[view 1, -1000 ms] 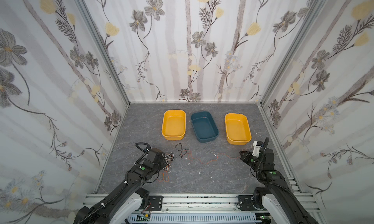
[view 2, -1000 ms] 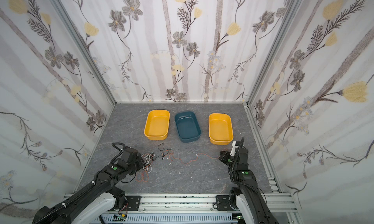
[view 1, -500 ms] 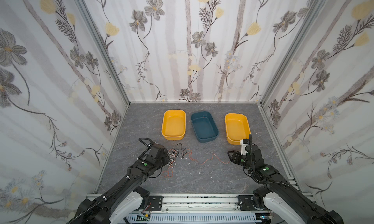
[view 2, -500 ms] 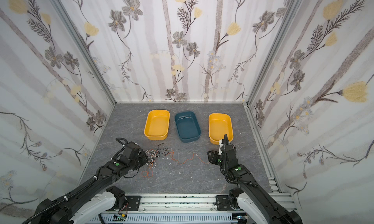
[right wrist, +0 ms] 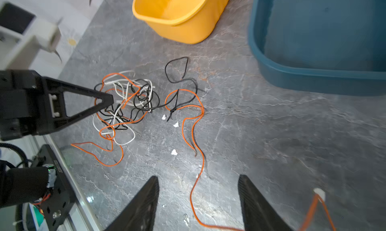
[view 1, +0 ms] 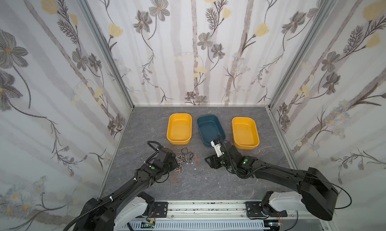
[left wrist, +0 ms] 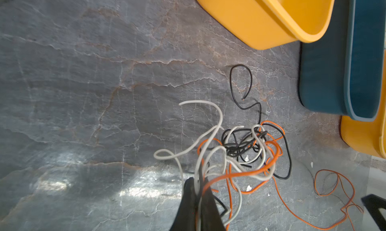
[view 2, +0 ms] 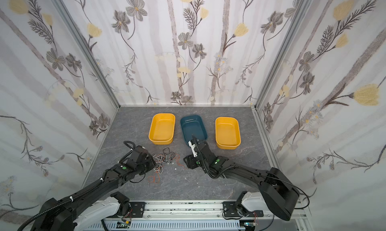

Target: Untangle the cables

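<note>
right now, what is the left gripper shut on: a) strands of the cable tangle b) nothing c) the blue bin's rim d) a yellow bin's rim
a, the left wrist view shows the left gripper closed with white and orange strands of the cables pinched between its fingers

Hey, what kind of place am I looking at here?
Probably a robot test booth, not a home: two arms mounted on a metal rail, floral panels boxing in a grey table, and three bins beside tangled cables.

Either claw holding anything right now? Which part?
Left claw is shut on the cables, pinching white and orange strands at the tangle's edge. Right claw is open, holding nothing.
</note>
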Robot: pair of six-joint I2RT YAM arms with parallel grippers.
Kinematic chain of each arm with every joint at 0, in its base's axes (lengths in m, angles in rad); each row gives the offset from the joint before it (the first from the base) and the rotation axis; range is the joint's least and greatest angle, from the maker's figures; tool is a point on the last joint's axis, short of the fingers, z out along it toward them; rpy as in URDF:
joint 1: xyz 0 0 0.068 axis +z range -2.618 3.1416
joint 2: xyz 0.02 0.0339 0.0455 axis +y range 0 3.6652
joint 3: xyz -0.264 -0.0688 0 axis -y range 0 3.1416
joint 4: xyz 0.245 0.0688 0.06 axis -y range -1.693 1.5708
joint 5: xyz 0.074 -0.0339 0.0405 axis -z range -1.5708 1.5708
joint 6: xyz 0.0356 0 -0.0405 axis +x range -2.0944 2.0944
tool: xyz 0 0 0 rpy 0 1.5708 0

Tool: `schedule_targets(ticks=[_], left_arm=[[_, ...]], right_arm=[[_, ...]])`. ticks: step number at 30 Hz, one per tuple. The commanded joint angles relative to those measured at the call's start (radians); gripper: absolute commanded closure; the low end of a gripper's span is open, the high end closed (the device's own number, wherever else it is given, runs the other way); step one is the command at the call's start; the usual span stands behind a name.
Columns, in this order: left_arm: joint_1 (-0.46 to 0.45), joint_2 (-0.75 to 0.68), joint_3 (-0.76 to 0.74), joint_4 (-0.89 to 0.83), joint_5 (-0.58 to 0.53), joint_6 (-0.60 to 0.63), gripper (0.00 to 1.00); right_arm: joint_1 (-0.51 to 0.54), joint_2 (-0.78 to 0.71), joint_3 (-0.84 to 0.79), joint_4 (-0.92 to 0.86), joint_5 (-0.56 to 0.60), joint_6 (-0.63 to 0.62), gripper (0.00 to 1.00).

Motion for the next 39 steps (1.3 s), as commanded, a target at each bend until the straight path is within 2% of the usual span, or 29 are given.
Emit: schedule_targets(ticks=[1, 4, 10, 15, 20, 22, 28, 33, 35, 39], left_arm=[[-0.003, -0.015, -0.002, 0.022, -0.019, 0.000, 0.98], [-0.001, -0.032, -0.014, 0.020, -0.029, -0.001, 0.98], [-0.002, -0.008, -0.015, 0.042, -0.026, 0.003, 0.98], [-0.001, 0.033, -0.011, 0.075, -0.014, 0.002, 0.98], [-0.002, 0.042, -0.007, 0.079, -0.011, 0.002, 0.98], [-0.001, 0.038, -0.009, 0.076, -0.016, 0.002, 0.98], [-0.001, 0.032, -0.011, 0.068, -0.020, 0.001, 0.98], [-0.001, 0.024, -0.015, 0.061, -0.028, -0.001, 0.98], [-0.001, 0.021, -0.017, 0.059, -0.031, -0.001, 0.98], [-0.001, 0.010, -0.021, 0.050, -0.036, -0.001, 0.98]], right_arm=[[0.022, 0.125, 0.089, -0.030, 0.026, -0.079, 0.35], [0.030, 0.187, 0.118, -0.081, 0.026, -0.098, 0.31], [0.039, 0.210, 0.116, -0.176, -0.002, -0.130, 0.28], [0.055, 0.237, 0.107, -0.188, -0.087, -0.147, 0.29], [0.073, 0.297, 0.111, -0.201, -0.057, -0.135, 0.34], [0.076, 0.300, 0.104, -0.189, -0.059, -0.127, 0.40], [0.077, 0.278, 0.096, -0.220, 0.005, -0.115, 0.75], [0.076, 0.220, 0.070, -0.243, 0.071, -0.091, 0.96], [0.076, 0.192, 0.060, -0.241, 0.091, -0.079, 1.00], [0.075, 0.125, 0.041, -0.236, 0.153, -0.045, 1.00]])
